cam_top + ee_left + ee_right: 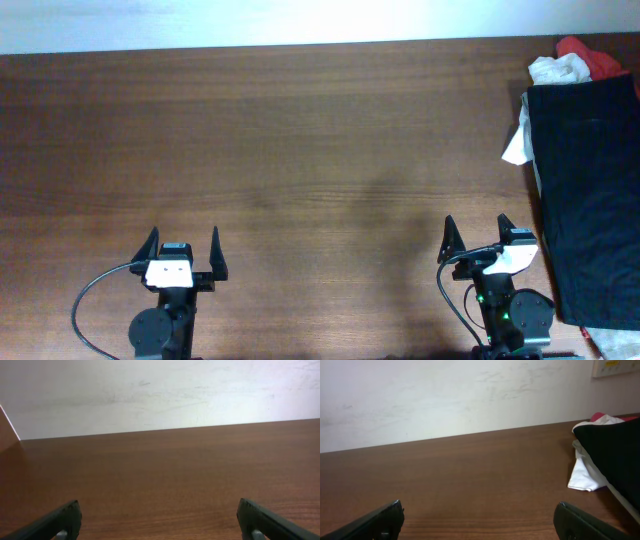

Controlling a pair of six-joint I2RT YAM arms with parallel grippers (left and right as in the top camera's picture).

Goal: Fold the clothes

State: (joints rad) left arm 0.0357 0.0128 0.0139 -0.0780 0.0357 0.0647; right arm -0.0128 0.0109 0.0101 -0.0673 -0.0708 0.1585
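A pile of clothes lies at the table's right edge: a large black garment (588, 200) on top, a white garment (556, 70) and a red one (597, 58) behind it, with a white corner (516, 148) sticking out on its left. The pile also shows in the right wrist view, black (615, 455) over white (585, 474). My left gripper (184, 248) is open and empty at the table's front left. My right gripper (477, 234) is open and empty at the front right, just left of the black garment. No clothes show in the left wrist view.
The brown wooden table (300, 150) runs back to a pale wall (445, 395). A wall socket plate (615, 367) sits at the upper right of the right wrist view. Cables loop beside both arm bases at the front edge.
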